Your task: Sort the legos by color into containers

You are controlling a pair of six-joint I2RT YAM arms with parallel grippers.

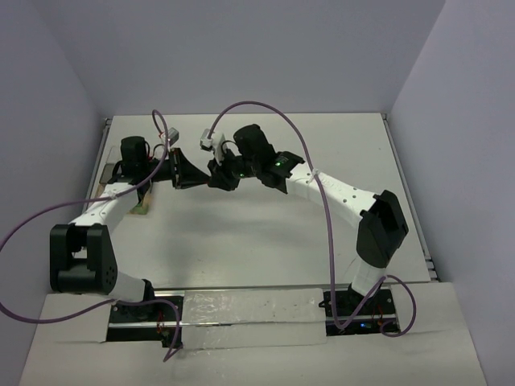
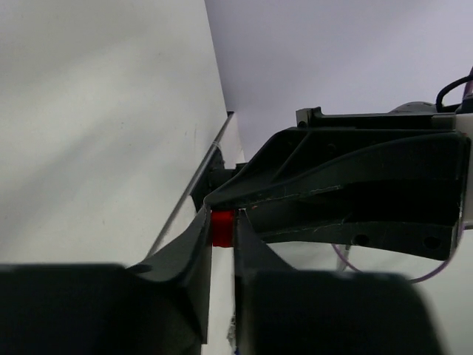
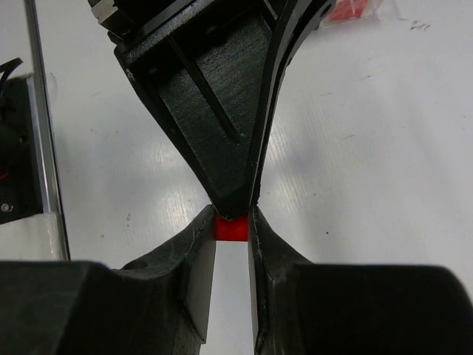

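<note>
A single red lego (image 3: 230, 231) is held above the table (image 1: 265, 233), towards its far side and a little left of centre, where the two arms meet tip to tip. The left gripper (image 2: 222, 219) is clamped on it from the left, and the right gripper (image 3: 231, 222) is clamped on it from the right. A clear container (image 3: 378, 10) with red pieces is seen further left.
</note>
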